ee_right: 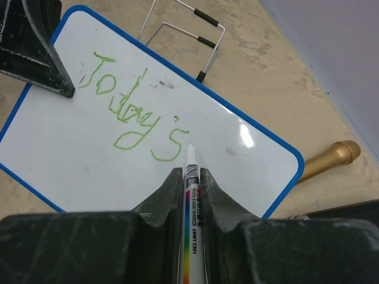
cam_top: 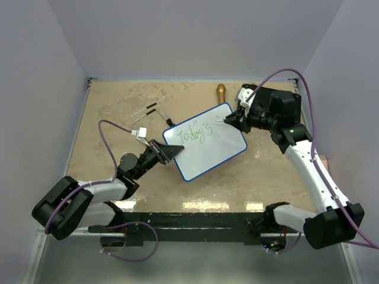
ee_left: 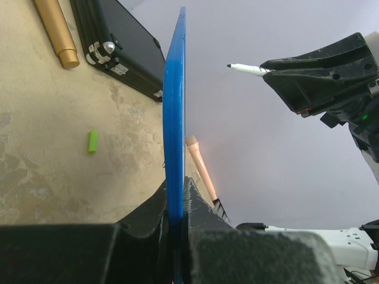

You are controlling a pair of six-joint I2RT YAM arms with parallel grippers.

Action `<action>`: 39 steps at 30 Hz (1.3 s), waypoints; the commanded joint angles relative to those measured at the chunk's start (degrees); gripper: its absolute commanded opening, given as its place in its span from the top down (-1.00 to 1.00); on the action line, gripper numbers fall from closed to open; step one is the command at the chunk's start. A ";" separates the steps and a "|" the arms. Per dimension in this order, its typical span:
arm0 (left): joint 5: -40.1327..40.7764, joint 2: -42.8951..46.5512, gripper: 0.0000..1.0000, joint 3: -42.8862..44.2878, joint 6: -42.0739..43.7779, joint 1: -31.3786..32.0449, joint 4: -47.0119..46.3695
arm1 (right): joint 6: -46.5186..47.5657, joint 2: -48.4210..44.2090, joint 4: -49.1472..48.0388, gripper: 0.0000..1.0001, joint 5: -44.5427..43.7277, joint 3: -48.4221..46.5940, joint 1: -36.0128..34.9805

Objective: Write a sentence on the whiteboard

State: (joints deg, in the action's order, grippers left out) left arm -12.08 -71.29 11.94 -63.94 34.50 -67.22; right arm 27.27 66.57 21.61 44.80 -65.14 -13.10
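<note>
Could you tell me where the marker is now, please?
In the right wrist view the marker is gripped in the right claw, tip beside the green "s" on the whiteboard; the left wrist view shows it off the board.

You'll see a gold cylinder (cam_top: pixel 221 92) and black case (ee_left: pixel 118 47) just beyond the right gripper (cam_top: pixel 232 121); a wire stand (ee_right: pixel 205 41) and green cap (ee_left: pixel 93 142) lie ahead of the left gripper (cam_top: pixel 167 151).

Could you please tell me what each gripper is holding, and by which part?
The left gripper clamps the whiteboard by its blue-rimmed edge; the right gripper grips the marker by its barrel.
</note>
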 commanded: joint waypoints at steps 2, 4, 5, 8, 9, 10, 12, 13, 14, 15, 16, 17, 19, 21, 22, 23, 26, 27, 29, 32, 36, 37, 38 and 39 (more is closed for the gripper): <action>-0.67 2.20 1.00 0.62 -1.80 -0.57 -41.41 | 1.03 -1.79 -2.27 1.00 1.96 0.46 0.18; -0.67 2.29 1.00 0.45 -1.71 -0.49 -41.41 | 1.12 -1.88 -2.27 1.00 2.05 0.54 0.10; -0.67 2.38 1.00 0.45 -1.80 -0.49 -41.41 | 1.12 -1.96 -2.27 1.00 2.05 0.54 0.18; -0.67 2.47 1.00 0.18 -1.71 -0.58 -41.41 | 1.30 -1.97 -2.36 1.00 2.22 0.72 0.10; -0.67 2.56 1.00 0.18 -1.80 -0.58 -41.41 | 1.30 -1.97 -2.36 1.00 2.23 0.72 0.10; -0.67 2.64 1.00 0.10 -1.80 -0.58 -41.41 | 1.30 -1.97 -2.36 1.00 2.31 0.72 0.10; -0.76 2.73 1.00 0.10 -1.80 -0.66 -41.41 | 1.39 -1.70 -2.27 1.00 2.49 0.72 0.18; -0.84 2.82 1.00 0.01 -1.97 -0.75 -41.50 | 1.47 -1.70 -2.27 1.00 2.49 0.72 0.10; -0.84 2.73 1.00 0.01 -1.89 -0.75 -41.41 | 1.73 -1.70 -2.27 1.00 2.58 0.81 0.18; -0.93 2.73 1.00 0.10 -1.97 -0.84 -41.41 | 1.91 -1.79 -2.18 1.00 2.93 0.98 0.10; -0.93 2.82 1.00 0.10 -2.06 -0.84 -41.41 | 2.00 -1.70 -2.18 1.00 3.10 0.98 0.18; -0.93 2.73 1.00 0.01 -2.06 -0.84 -41.41 | 2.35 -1.79 -2.18 1.00 3.28 1.25 0.18; -1.02 2.82 1.00 0.10 -2.06 -0.93 -41.41 | 2.97 -1.70 -2.01 1.00 3.89 1.60 0.10; -1.11 2.73 1.00 0.10 -2.15 -1.01 -41.32 | 3.93 -1.62 -1.48 1.00 4.33 1.77 0.18; -1.11 2.82 1.00 0.10 -2.06 -1.01 -41.32 | 4.46 -1.53 -0.70 1.00 4.86 1.69 0.18; -1.11 2.73 1.00 0.10 -2.06 -1.01 -41.24 | 5.42 -1.44 -0.08 1.00 5.12 1.60 0.10; -1.37 3.00 1.00 0.10 -2.06 -1.19 -40.89 | 8.49 -1.00 2.73 1.00 4.78 0.55 0.10; -1.37 3.17 1.00 0.10 -2.06 -1.28 -40.54 | 9.20 -0.74 3.52 1.00 4.08 0.11 0.18; -1.46 3.61 1.00 0.10 -2.06 -1.37 -40.27 | 9.91 -0.74 5.11 1.00 1.80 -1.29 0.18; -1.55 3.70 1.00 0.18 -2.15 -1.54 -39.92 | 9.39 -0.82 5.55 1.00 0.74 -2.44 0.53; -1.81 3.70 1.00 0.18 -2.41 -1.63 -40.27 | 7.01 0.84 5.73 1.00 -0.41 -3.85 0.80; -1.81 3.61 1.00 0.18 -2.50 -1.63 -40.36 | 6.92 1.46 5.64 1.00 -0.24 -3.85 0.89; -1.81 3.52 1.00 0.18 -2.68 -1.63 -40.53 | 6.84 2.59 5.81 1.00 0.11 -4.20 0.80; -1.98 3.44 1.00 0.27 -2.85 -1.89 -40.88 | 6.92 3.13 6.16 1.00 1.60 -4.46 0.80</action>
State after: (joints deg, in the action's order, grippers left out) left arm -13.41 -69.71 11.33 -64.25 33.39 -67.31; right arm 34.74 67.31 26.72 45.56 -66.65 -12.67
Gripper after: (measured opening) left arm 0.079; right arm 0.146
